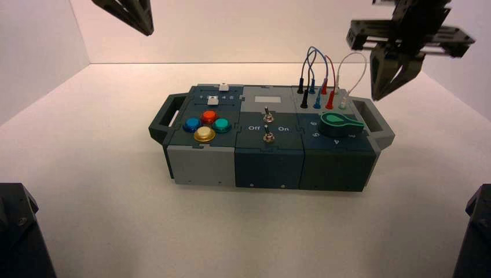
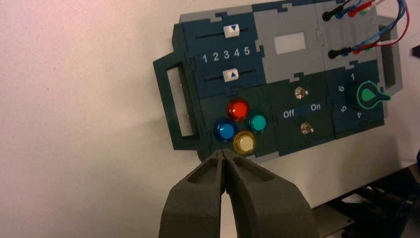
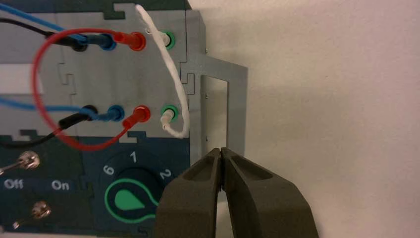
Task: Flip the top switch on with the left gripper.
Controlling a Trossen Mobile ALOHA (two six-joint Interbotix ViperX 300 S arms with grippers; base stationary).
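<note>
The top switch (image 1: 267, 115) (image 2: 300, 92) (image 3: 27, 161) is a small silver toggle in the box's middle dark panel, just below the light grey window (image 2: 289, 43). Its twin (image 2: 306, 128) stands nearer the front face, with "Off" and "On" lettered between them. My left gripper (image 2: 225, 152) is shut on nothing; it hangs high over the table off the box's left end, well apart from the switch. In the high view only its tip (image 1: 147, 29) shows, at the upper left. My right gripper (image 1: 385, 92) (image 3: 220, 149) is shut and empty, low beside the box's right handle.
On the box's left are two white sliders (image 2: 231, 30) and red, blue, teal and yellow buttons. On its right a green knob (image 1: 340, 123) sits below looping plugged wires (image 1: 315, 63). Handles (image 1: 165, 116) stick out at both ends. White walls close the table.
</note>
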